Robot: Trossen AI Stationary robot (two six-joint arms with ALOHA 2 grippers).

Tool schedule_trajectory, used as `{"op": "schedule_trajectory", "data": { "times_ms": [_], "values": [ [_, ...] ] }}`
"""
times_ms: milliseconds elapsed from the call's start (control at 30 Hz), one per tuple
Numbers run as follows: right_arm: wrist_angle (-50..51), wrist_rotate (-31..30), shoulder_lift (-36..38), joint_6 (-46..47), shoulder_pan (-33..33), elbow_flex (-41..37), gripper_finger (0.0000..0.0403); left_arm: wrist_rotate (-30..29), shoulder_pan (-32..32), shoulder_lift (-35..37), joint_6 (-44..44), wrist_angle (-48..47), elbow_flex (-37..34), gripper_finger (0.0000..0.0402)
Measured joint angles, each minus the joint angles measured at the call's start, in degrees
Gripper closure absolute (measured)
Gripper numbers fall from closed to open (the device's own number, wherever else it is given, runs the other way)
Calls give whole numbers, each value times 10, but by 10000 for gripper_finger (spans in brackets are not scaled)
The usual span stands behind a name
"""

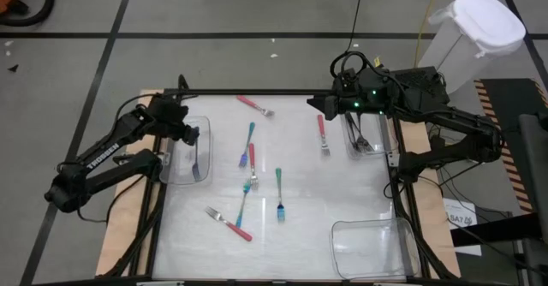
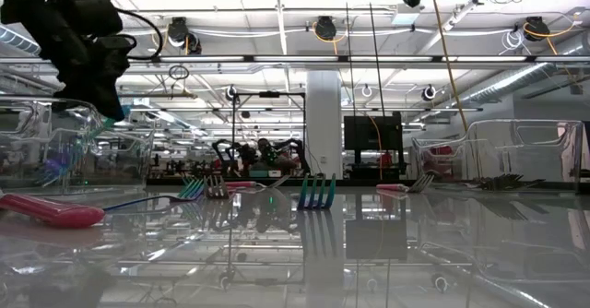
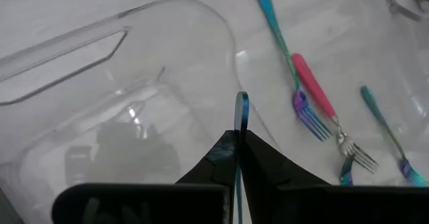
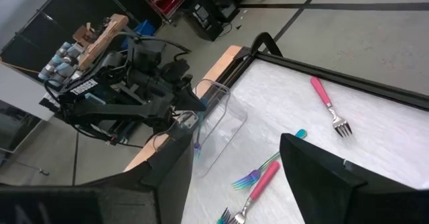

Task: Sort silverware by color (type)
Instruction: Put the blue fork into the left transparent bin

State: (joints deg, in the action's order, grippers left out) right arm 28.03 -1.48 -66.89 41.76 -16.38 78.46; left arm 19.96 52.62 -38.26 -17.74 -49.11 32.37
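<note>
My left gripper [image 3: 239,138] is shut on a teal-blue fork [image 3: 241,110] and hovers over the clear bin [image 1: 175,162] at the table's left edge. Several pink-handled and teal-handled forks lie flat on the white table: pink ones [image 1: 255,106] [image 1: 323,134] [image 1: 229,224] and teal ones [image 1: 248,140] [image 1: 279,193]. My right gripper [image 4: 234,163] stands open and raised at the far right, beside a clear bin [image 1: 377,142] that holds dark forks. Nothing is between its fingers. My left gripper pinches the teal-blue fork between its two fingers. The fork runs along the fingers, edge-on, and its rounded end [image 3: 241,102] sticks out past the fingertips. The fingers slant down from the table's left over the bin's inside. Whether the fork touches the bin, I cannot tell.
A third clear bin [image 1: 342,252] stands at the near right corner. A white lidded can [image 1: 475,29] stands off the table at the far right. Black frame rails [image 1: 257,93] run along the table's far edge and its sides.
</note>
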Motion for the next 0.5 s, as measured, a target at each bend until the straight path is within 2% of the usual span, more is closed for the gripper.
{"op": "schedule_trajectory", "data": {
  "times_ms": [267, 500],
  "values": [
    [0, 0, 0, 0, 0, 0, 184, -6, 0, -2, -37, 30, -2, 381],
    [0, 0, 0, -3, 0, 0, 184, -9, 0, -41, -36, 32, -2, 381]
  ]
}}
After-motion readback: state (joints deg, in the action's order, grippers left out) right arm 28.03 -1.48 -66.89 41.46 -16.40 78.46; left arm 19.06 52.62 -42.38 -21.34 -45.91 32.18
